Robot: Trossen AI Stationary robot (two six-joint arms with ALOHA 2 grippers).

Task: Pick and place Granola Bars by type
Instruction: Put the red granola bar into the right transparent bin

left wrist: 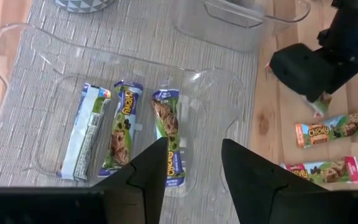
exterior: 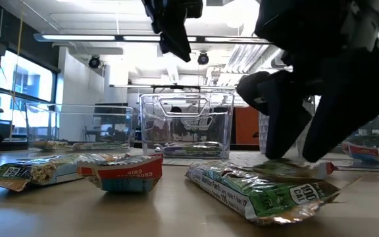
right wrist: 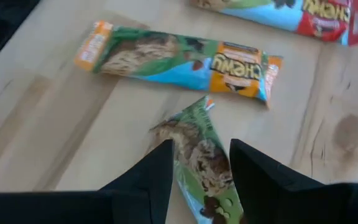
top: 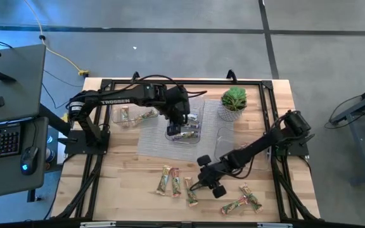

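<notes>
While the left gripper (left wrist: pixel 193 171) hangs above the clear tray (left wrist: pixel 17 50) on the grey mat (top: pixel 151 136), its jaws stand apart with nothing between them. Just ahead of the fingertips, three bars lie side by side on the tray floor: a blue-ended bar (left wrist: pixel 166 134) nearest the jaw gap, a green bar (left wrist: pixel 122 124) beside it, and a silver-white bar (left wrist: pixel 87 130) farthest out. A second clear tray (top: pixel 128 115) lies beyond, with a couple of bars in it, and a potted plant (top: pixel 233 103) stands near the mat's far corner.

The right gripper (right wrist: pixel 199 163) is down at the table (top: pixel 125 190), jaws straddling a green-wrapped bar (right wrist: pixel 202 149) that lies lengthwise between the fingers; whether the fingers actually press on the wrapper I cannot tell. Just past the jaw tips lies an orange-ended bar (right wrist: pixel 179 59), and farther on a red-ended bar (right wrist: pixel 303 15). In the high view two more loose bars (top: pixel 246 201) lie to the other side of this gripper, well apart from the jaws
</notes>
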